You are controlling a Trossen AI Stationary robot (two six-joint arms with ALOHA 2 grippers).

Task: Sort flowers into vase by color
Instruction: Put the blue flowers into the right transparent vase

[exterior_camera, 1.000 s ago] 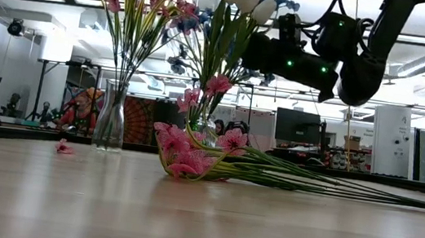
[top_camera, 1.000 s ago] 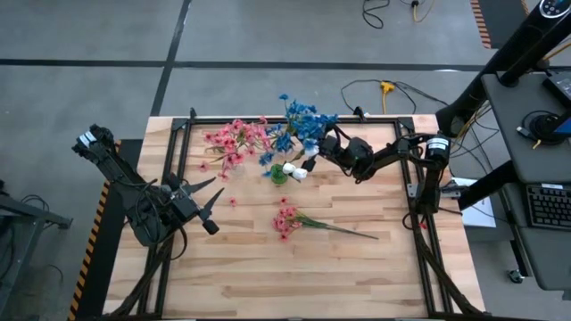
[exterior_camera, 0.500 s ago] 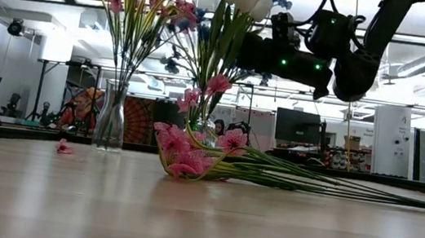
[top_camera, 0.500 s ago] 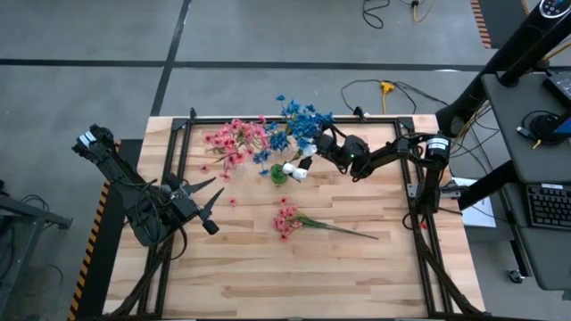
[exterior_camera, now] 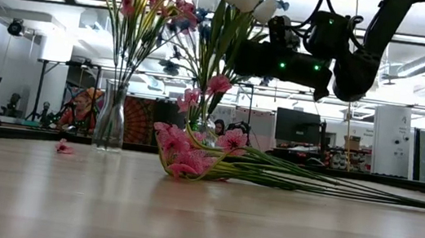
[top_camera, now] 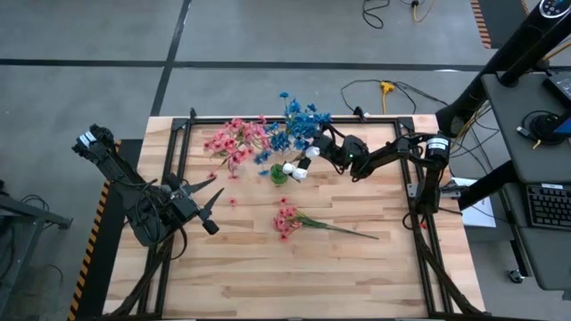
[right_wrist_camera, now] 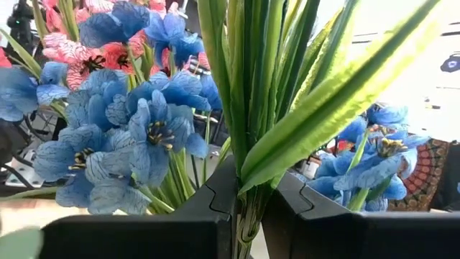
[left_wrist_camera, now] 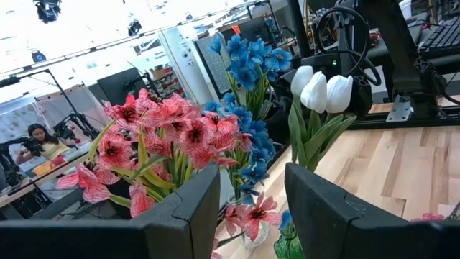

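Pink flowers (top_camera: 286,219) loose beside vases (top_camera: 279,173).

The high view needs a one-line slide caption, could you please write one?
Right end effector holds white flowers by the blue flowers; a pink sprig lies on the table.

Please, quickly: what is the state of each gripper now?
Left gripper: open, holding nothing, at the table's left.
Right gripper: shut on green flower stems.

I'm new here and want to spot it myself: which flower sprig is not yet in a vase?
Start at the wooden table, then look toward its middle, in front of the vases. The pink sprig lies flat there, its green stem stretching toward the right arm's side; every other sprig stands upright.
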